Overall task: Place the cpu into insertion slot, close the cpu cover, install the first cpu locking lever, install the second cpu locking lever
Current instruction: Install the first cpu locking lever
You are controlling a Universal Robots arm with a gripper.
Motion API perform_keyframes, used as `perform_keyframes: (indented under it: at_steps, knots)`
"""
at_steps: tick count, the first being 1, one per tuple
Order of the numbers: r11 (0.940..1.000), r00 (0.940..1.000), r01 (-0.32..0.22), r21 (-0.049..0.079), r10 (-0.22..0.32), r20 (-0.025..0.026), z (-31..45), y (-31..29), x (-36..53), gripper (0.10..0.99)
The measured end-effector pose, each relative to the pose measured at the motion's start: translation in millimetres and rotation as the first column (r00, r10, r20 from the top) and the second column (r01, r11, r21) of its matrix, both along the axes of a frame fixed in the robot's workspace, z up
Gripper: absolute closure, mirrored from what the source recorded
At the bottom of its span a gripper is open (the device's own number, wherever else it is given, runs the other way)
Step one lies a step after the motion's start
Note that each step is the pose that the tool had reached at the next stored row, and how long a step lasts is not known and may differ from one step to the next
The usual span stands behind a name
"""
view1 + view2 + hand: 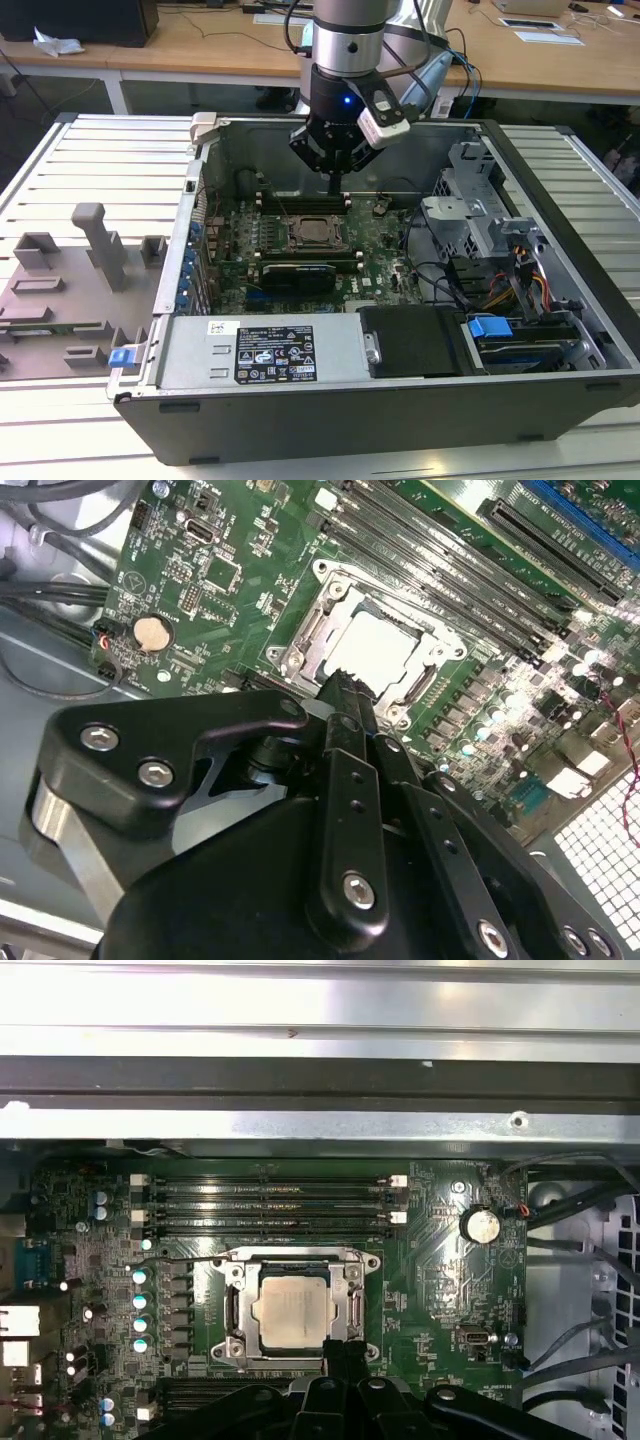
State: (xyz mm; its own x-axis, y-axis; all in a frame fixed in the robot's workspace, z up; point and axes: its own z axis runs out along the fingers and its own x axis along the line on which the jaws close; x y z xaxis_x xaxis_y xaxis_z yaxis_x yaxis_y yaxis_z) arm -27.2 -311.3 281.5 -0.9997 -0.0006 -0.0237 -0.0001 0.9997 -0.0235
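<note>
Pincer [335, 187] vertical, tips together, just beside the cpu [312, 232].

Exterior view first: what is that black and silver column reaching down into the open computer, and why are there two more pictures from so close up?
That column is a robot arm, and the black claw at its tip is its end effector. The exterior view comes from a camera standing apart. It looks at an open computer case lying on a slatted metal table. The two wrist views come from cameras riding on the arm, so they see the green motherboard from close by. At its middle sits the cpu, a square silver chip, with the metal cpu cover lying flat around it. The end effector is shut, holds nothing and hangs close to the socket.
</note>
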Motion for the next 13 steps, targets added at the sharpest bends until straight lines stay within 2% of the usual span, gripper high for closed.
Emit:
perform_keyframes:
  at_steps: [4,8,12,13]
  knots:
    - [1.0,1.0,0.0,0.0,0.0,0.0004,0.0,0.0,-6.1,0.98]
    - [1.0,1.0,0.0,0.0,0.0,0.0007,0.0,0.0,-16.1,0.98]
    - [1.0,1.0,0.0,0.003,0.0,0.0023,0.0,0.0,-31.3,0.98]
    - [1.0,1.0,0.0,0.003,0.0,0.0036,-0.1,0.0,-39.6,0.98]
